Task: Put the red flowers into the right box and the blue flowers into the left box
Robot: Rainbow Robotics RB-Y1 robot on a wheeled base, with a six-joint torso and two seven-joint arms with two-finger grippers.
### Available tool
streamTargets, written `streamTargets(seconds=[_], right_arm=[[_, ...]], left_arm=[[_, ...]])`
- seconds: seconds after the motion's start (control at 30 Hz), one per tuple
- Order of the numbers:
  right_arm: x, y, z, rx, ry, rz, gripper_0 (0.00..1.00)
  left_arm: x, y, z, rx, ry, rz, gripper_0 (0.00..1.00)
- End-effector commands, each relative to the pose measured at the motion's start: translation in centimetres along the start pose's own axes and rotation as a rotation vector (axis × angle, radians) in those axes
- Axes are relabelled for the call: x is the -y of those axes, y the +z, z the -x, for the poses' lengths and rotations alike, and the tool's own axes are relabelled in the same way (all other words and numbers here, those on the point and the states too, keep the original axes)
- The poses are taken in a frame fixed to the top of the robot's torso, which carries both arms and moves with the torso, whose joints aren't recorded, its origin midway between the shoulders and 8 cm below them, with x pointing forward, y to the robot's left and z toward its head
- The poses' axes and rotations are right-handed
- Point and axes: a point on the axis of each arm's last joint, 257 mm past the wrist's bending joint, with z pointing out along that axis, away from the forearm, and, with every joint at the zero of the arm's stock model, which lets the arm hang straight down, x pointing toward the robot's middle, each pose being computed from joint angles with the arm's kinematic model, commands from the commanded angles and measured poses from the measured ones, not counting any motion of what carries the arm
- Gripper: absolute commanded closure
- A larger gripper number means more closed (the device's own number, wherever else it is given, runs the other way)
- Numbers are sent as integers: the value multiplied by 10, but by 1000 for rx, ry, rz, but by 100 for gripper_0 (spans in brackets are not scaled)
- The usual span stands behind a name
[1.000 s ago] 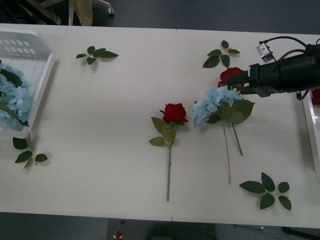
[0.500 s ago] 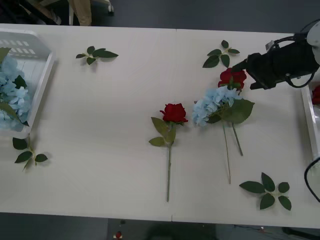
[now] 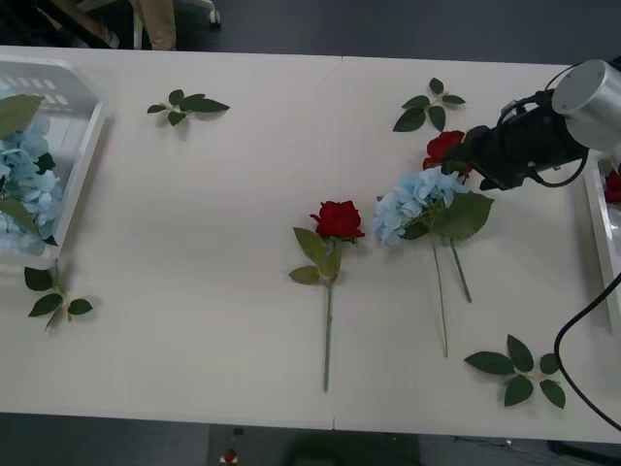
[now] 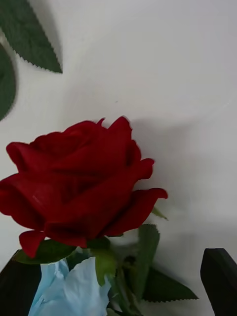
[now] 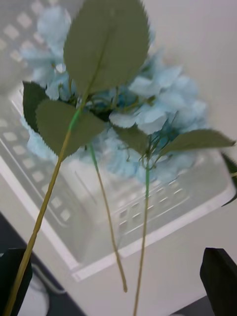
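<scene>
Red rose (image 3: 446, 148), bloom pointing to the table's far edge, lies partly under the blue hydrangea (image 3: 412, 202); its stem runs back toward the robot, alongside the hydrangea's stem. Right gripper (image 3: 475, 155) hovers at the bloom's right side, fingers spread and empty, the rose head left of centre just ahead of them in the right wrist view. Right box (image 3: 604, 233) sits close by at the table's right edge, so this arm is the nearer. Left gripper hangs open over the left box (image 5: 148, 237), which holds blue flowers (image 5: 128, 108). A second rose (image 3: 337, 219) lies mid-table.
</scene>
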Motion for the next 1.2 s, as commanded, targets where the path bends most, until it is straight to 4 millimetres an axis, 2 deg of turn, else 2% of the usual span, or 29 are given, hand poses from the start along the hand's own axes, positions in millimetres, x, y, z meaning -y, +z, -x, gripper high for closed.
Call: streamTargets(seconds=[0.03, 0.2, 0.3, 0.37, 0.5, 0.53, 0.57, 0.6, 0.67, 0.73, 0.77, 0.87, 0.9, 0.97, 1.07, 1.2], right_arm=[[-22, 0, 6, 17, -35, 7, 5], [-20, 12, 0, 24, -100, -37, 5], [-22, 20, -5, 28, -124, -40, 5], [-22, 26, -7, 33, -130, -39, 5], [-20, 39, -12, 48, -141, -43, 8], [-18, 44, -14, 53, -150, -49, 15], [-17, 45, -14, 55, -154, -50, 18], [-17, 47, -16, 55, -162, -51, 30], [-14, 47, -16, 55, -166, -60, 50], [-7, 48, -17, 49, -168, -73, 94], [-6, 49, -19, 46, -168, -76, 100], [-2, 47, -16, 50, -172, -80, 100], [-1, 45, -14, 52, -176, -82, 100], [2, 43, -13, 51, -174, -85, 100], [7, 35, -4, 62, -164, -79, 100], [7, 22, 5, 63, -143, -52, 100]], left_arm=[[16, -56, -5, 161, -22, -74, 0], [75, -81, 1, 408, -95, -289, 0], [94, -89, 5, 484, -117, -362, 0], [98, -92, 12, 519, -120, -379, 0], [96, -89, 42, 537, -47, -345, 0], [96, -87, 57, 519, 15, -323, 0], [96, -86, 63, 515, 36, -319, 0], [95, -87, 76, 511, 75, -309, 0], [96, -84, 89, 503, 113, -305, 0], [108, -80, 115, 497, 189, -331, 0], [114, -78, 125, 497, 219, -346, 0], [128, -65, 153, 498, 284, -371, 0], [138, -58, 171, 497, 277, -396, 0], [150, -49, 187, 486, 262, -424, 0], [178, -26, 223, 462, 237, -470, 0], [202, 4, 252, 435, 226, -454, 0]])
